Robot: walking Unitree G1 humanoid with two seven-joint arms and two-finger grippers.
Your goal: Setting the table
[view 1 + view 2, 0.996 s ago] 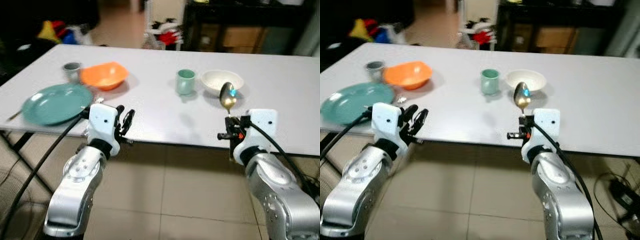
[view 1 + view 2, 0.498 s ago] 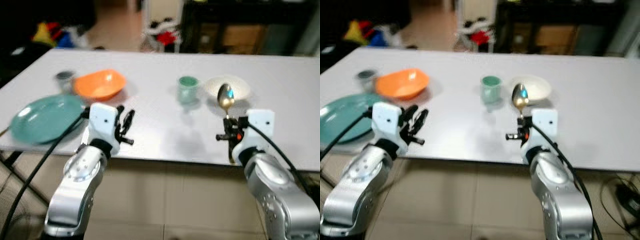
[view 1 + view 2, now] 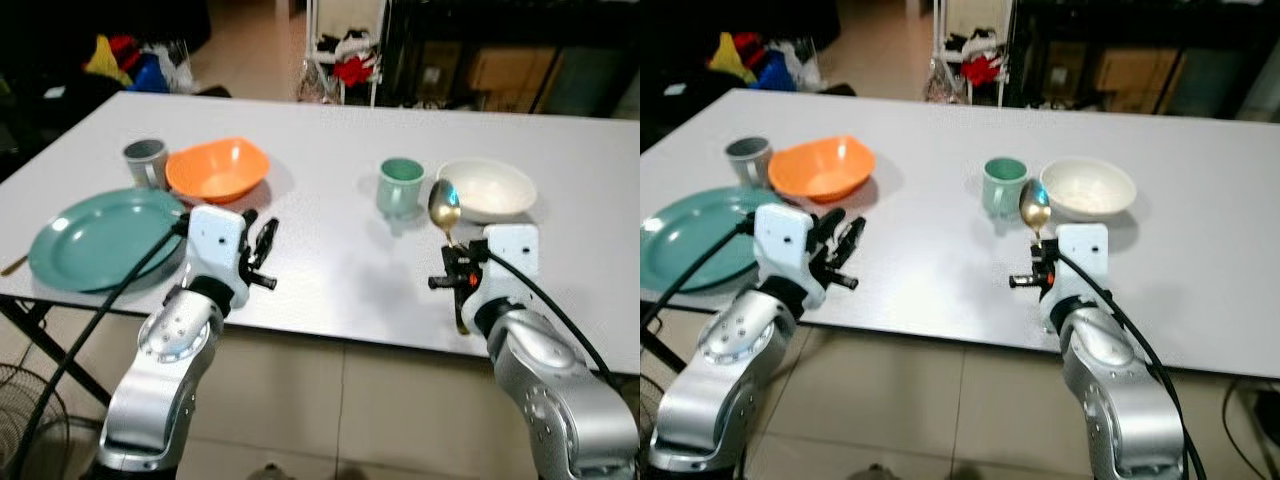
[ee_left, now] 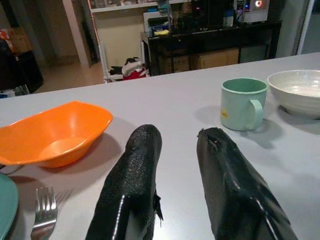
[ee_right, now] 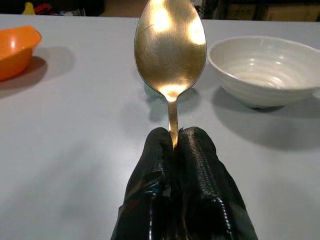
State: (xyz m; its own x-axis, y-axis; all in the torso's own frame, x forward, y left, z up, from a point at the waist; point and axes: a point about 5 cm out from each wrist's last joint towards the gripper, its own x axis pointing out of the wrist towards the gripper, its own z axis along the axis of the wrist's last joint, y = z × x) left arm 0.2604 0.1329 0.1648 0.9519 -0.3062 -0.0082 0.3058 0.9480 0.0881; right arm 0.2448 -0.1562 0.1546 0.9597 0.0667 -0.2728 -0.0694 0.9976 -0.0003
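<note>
1. Spoon (image 3: 444, 207), golden, stands bowl-up right of centre in the head views, its handle pinched tight between the two black fingers of the right gripper (image 3: 455, 268). The right wrist view shows the fingers (image 5: 200, 165) pressed together on the thin neck just below the spoon's bowl.
2. The right gripper hangs over the near part of the white table (image 3: 330, 250), with the silver arm running down to the lower right corner of the frame.
3. Just beyond the spoon, in the upper right part of the left eye view, sit a pale green mug (image 3: 400, 186) and a white bowl (image 3: 486, 188), near each other but apart.
4. The left gripper (image 3: 264, 246) is left of centre, above the table's near edge, holding nothing; the left wrist view shows its fingers (image 4: 135, 180) parted with a moderate gap of bare table between them.
5. At the left of the frame lies a teal plate (image 3: 95, 238), its near rim close to the table edge.
6. Behind the plate, in the upper left, an orange bowl (image 3: 217, 169) sits beside a grey cup (image 3: 144, 162).
7. A fork (image 4: 42, 217) lies at the lower left of the left wrist view, beside the plate's rim and in front of the orange bowl.
8. Past the table, at the top of the frame, are a tiled floor and dark shelving.
</note>
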